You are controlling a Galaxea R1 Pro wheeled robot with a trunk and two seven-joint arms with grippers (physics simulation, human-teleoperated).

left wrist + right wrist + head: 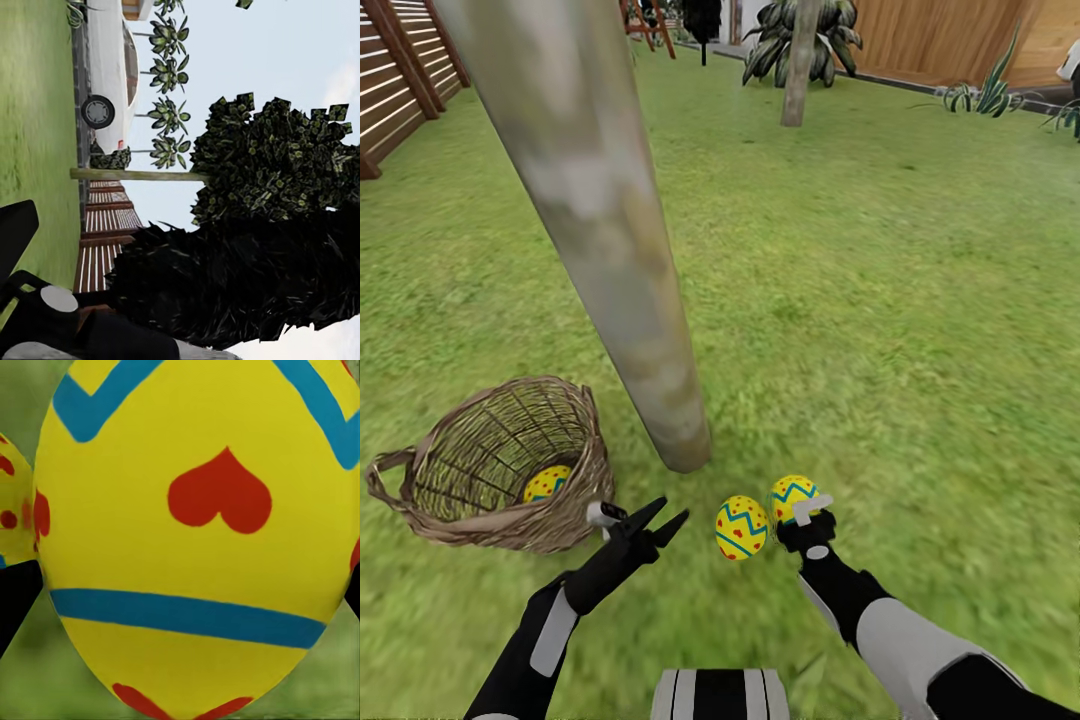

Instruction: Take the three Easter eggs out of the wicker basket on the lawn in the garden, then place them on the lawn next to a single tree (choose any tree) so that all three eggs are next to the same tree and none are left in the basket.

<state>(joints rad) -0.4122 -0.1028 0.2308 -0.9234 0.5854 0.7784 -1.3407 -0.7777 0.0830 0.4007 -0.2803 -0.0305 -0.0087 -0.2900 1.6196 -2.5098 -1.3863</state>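
The thick pale tree (610, 230) leans over the lawn (880, 330), its base just ahead of me. To its left the wicker basket (460, 500) stands upright, with one Easter egg (547, 483) inside. A second egg (741, 527) rests on the grass near the trunk's base. My right gripper (805, 515) is shut on the third egg (790, 495) (195, 532) right beside it; dark fingers (15, 600) flank that egg, and the neighbouring egg (11, 510) shows at the edge. My left gripper (652, 524) hangs open and empty beside the basket.
A slatted wooden fence (400, 70) bounds the lawn at the left and a wooden wall runs along the back. Another trunk (798, 60) and spiky plants (985, 95) stand far off. The left wrist view shows a white car (112, 67), dark foliage (262, 225) and sky.
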